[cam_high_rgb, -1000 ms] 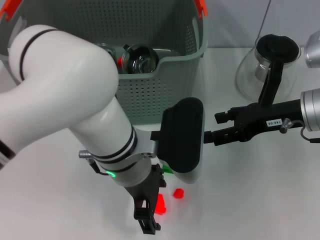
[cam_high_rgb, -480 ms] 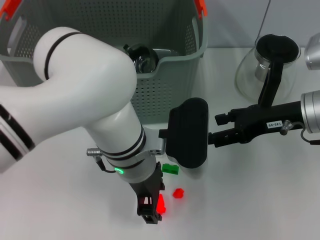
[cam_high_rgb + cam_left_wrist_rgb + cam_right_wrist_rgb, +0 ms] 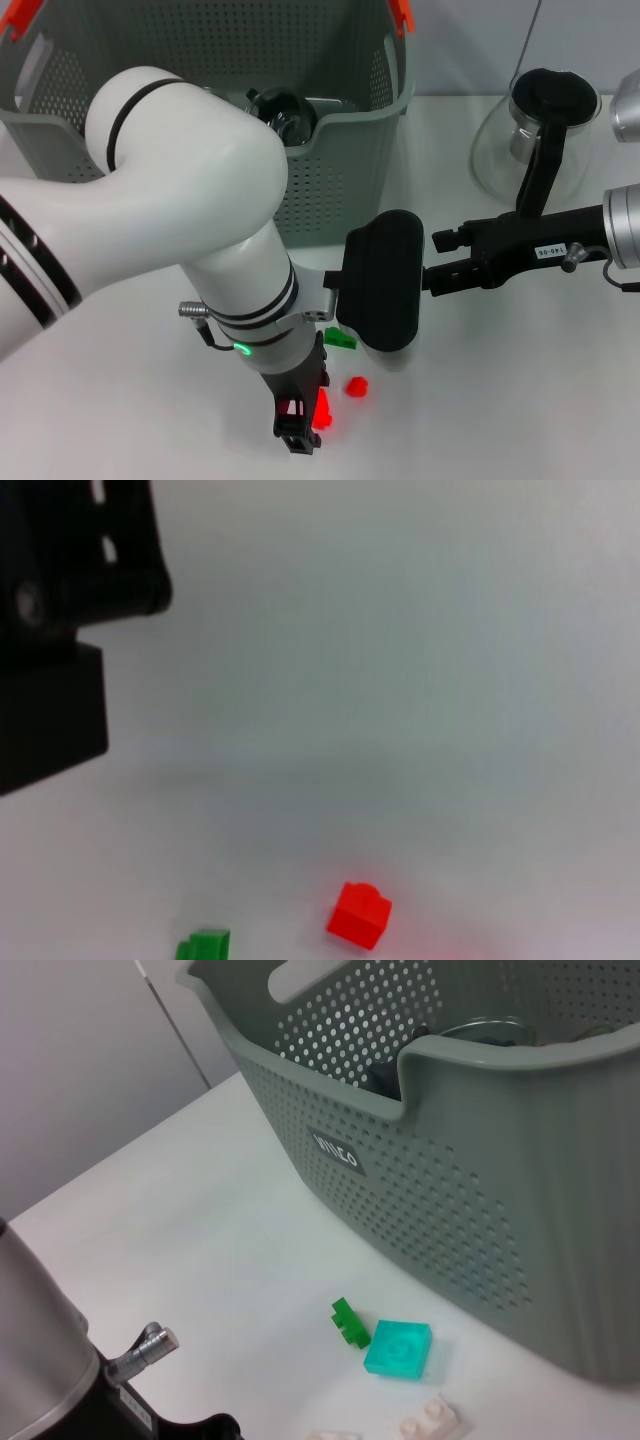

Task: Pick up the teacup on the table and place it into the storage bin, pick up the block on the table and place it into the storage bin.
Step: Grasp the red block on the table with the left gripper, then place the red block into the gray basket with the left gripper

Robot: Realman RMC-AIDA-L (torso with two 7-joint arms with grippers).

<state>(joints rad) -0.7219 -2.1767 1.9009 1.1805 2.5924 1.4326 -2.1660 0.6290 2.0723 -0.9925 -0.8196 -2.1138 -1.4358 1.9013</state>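
The grey-green perforated storage bin point(image 3: 345, 180) stands at the back of the table, its black label point(image 3: 335, 1150) facing the right wrist view. A glass teacup point(image 3: 285, 112) lies inside it. On the white table in front of the bin lie a small red block point(image 3: 355, 385) and a green block point(image 3: 340, 338); both also show in the left wrist view, the red block point(image 3: 359, 913) and the green block point(image 3: 205, 946). My left gripper point(image 3: 300, 425) points down at the table just left of the red block, with a red glow beside it. My right gripper point(image 3: 437, 258) hovers open to the right, holding nothing.
A glass teapot point(image 3: 530, 130) with a black handle stands at the back right. The right wrist view shows the green block point(image 3: 349, 1320), a teal square block point(image 3: 399, 1348) and white blocks point(image 3: 430, 1420) close to the bin's wall. My left forearm point(image 3: 190, 190) covers the table's left.
My left arm has swung to the right and uncovered more of the green block. Its gripper stays by the red block. The right arm has barely moved.
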